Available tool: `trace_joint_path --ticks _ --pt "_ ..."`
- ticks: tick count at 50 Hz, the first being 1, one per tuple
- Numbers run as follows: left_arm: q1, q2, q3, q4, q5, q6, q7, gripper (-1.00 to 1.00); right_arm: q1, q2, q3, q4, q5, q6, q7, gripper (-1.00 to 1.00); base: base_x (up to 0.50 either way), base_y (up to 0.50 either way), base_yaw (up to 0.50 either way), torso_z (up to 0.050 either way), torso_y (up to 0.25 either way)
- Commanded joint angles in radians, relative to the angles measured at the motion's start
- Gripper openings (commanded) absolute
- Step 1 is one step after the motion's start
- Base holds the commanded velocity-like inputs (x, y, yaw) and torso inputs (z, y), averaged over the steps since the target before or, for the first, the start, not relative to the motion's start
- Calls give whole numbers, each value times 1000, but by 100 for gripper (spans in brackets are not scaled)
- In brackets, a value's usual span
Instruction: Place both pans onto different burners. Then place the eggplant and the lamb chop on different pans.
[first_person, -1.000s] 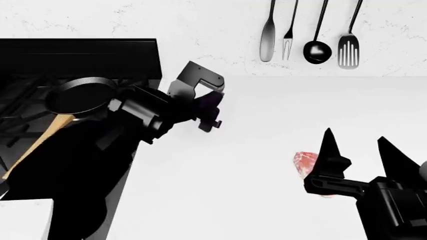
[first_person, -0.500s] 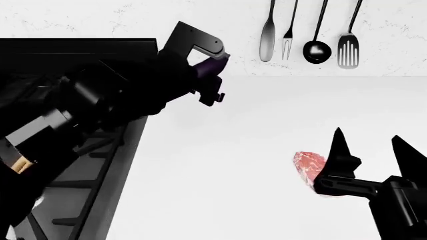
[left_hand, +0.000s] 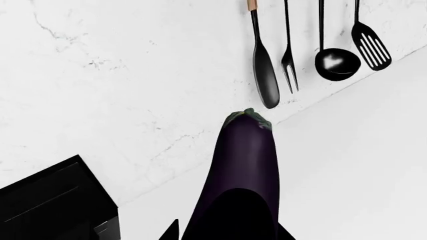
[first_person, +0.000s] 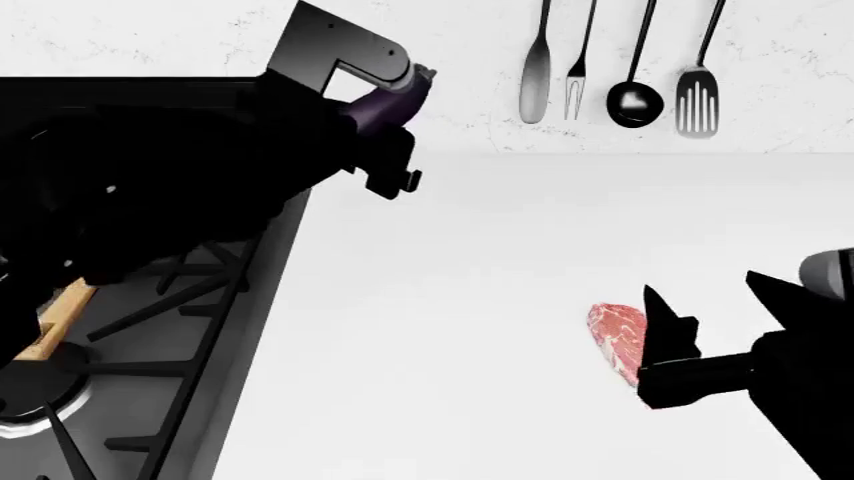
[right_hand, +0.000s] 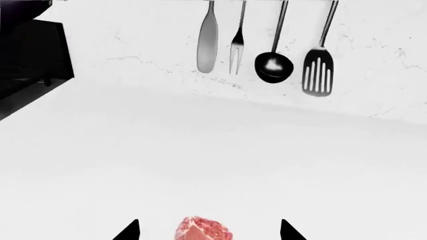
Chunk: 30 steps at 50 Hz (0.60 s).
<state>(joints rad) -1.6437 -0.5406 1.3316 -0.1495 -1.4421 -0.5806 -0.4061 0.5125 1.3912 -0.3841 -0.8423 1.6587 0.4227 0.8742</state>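
The left claw (first_person: 387, 125) was clenched on the eggplant (left_hand: 241, 175), which stuck out straight ahead of it, stem end leading, its long axis running on from the claw toward the marble wall (left_hand: 120, 85). In the head view only a purple sliver of the eggplant showed between the jaws, lifted clear of the table (first_person: 534, 230) and hanging just to the right of the stove. The stove lay to the arm's own side of that claw, a grate (first_person: 187, 300) and one burner (first_person: 34, 395) showing below it. A light wooden handle (first_person: 60, 315) poked out from under the dark arm, so the deeper pan probably sat there, though its bowl was hidden; the other pan could not be seen at all.

The right claw (first_person: 714, 310) was released, jaws spread wide and empty, low over the table. The lamb chop (first_person: 617, 338) lay flat on the table just ahead of it, the wrist view placing it between the two jaw tips. It was clearly the right arm's piece, well apart from the left claw.

My judgement: the eggplant's delivery turned on swinging the left claw away from the wall and back over the hidden pan, then tipping the long axis down.
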Motion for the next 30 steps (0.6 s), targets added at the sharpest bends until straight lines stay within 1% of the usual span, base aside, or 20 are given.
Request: trace_joint_path --ticks 1,4,10,21,27,30 --pt "-12 -46 -22 68 -24 -4 -41 -100 18 94 -16 80 100 86 -186 100 0 0 0 0 0" --pt "-11 -52 -24 75 -27 -4 -43 -100 -26 100 -40 111 72 59 -218 100 0 0 0 0 0" --pt "-12 -57 -27 72 -29 -7 -43 -100 -14 52 -54 154 74 117 -225 100 0 0 0 0 0" --pt "-10 -55 -28 54 -26 -6 -33 -100 -44 27 -77 205 66 116 -224 100 0 0 0 0 0" --pt "-5 -52 -28 45 -21 -2 -29 -100 4 -56 -100 238 49 190 -214 100 0 0 0 0 0" --pt "-1 -51 -28 39 -19 1 -26 -100 16 -81 -108 245 41 207 -214 100 0 0 0 0 0"
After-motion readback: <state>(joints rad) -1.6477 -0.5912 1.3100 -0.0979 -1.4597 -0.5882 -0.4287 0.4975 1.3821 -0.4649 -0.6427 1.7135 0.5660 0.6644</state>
